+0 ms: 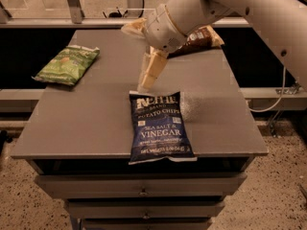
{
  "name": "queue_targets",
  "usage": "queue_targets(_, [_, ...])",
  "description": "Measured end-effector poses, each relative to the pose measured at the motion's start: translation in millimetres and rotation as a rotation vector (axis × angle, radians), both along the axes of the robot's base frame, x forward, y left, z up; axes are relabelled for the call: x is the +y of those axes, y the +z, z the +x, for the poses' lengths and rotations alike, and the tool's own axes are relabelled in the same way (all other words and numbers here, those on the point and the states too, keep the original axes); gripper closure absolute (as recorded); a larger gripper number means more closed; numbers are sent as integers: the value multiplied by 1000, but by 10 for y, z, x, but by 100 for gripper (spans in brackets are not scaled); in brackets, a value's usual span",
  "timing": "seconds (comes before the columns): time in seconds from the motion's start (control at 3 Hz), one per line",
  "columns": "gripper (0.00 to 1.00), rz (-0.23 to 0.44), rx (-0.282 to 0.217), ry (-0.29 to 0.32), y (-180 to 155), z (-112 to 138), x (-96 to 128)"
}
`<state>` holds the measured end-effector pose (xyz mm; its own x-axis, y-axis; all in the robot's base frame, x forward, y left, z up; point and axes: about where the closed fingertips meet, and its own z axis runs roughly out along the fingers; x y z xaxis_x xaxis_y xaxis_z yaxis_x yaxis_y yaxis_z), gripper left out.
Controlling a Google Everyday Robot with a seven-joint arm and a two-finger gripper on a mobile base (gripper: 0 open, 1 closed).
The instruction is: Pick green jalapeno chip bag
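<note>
The green jalapeno chip bag lies flat near the left edge of the grey table, toward the back. My gripper hangs from the white arm over the middle of the table, fingertips pointing down just above the top edge of the dark blue Sea Salt & Vinegar bag. The gripper is well to the right of the green bag and holds nothing that I can see.
A brown-and-cream chip bag lies at the back right, partly hidden behind the arm. The table is a cabinet top with drawers below its front edge. A rail runs behind the table.
</note>
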<state>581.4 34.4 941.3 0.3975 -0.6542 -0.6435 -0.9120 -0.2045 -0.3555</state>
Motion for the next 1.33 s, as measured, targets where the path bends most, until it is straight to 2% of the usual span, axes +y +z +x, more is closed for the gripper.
queue_targets(0.33, [0, -1, -3, 2, 8, -6, 5])
queue_targets(0.67, [0, 77, -29, -36, -3, 179, 198])
queue_targets(1.0, [0, 164, -29, -83, -128, 447, 479])
queue_targets(1.33, [0, 225, -3, -126, -331, 667, 837])
